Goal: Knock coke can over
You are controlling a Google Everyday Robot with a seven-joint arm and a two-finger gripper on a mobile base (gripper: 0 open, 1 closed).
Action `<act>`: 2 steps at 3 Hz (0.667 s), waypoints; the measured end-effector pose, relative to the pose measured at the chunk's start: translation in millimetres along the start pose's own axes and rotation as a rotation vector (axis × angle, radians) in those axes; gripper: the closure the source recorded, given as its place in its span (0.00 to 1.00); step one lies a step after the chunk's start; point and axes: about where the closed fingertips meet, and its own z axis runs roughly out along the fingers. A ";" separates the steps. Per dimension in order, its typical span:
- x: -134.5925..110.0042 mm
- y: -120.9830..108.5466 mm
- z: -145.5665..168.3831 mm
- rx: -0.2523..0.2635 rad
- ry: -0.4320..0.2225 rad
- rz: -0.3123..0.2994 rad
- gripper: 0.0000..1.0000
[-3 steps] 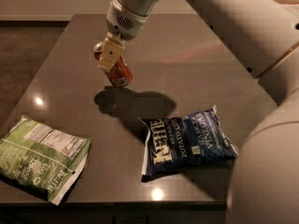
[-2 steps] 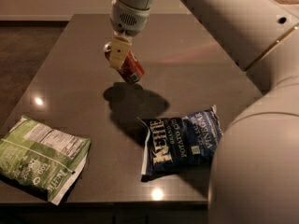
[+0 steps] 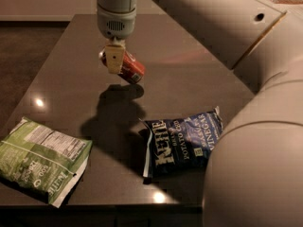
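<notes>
End effector (image 3: 115, 63) apparently around coke can (image 3: 131, 69)

A single camera looked steeply down on the table (image 3: 66, 84) from high above its near edge, which ran along the bottom of the frame, while the far edge lay near the top. The view faced away across the tabletop toward the floor (image 3: 23, 56) at upper left. It stood close. The robot's own arm (image 3: 246, 126) swept in from the right and filled that side, large and near the lens. The gripper (image 3: 117, 65) hung at upper centre-left, clasping the can (image 3: 131, 70).
</notes>
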 end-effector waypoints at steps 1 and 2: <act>-8.7 3.7 4.3 0.020 0.064 -0.055 0.85; -18.7 6.1 10.9 0.030 0.119 -0.110 0.61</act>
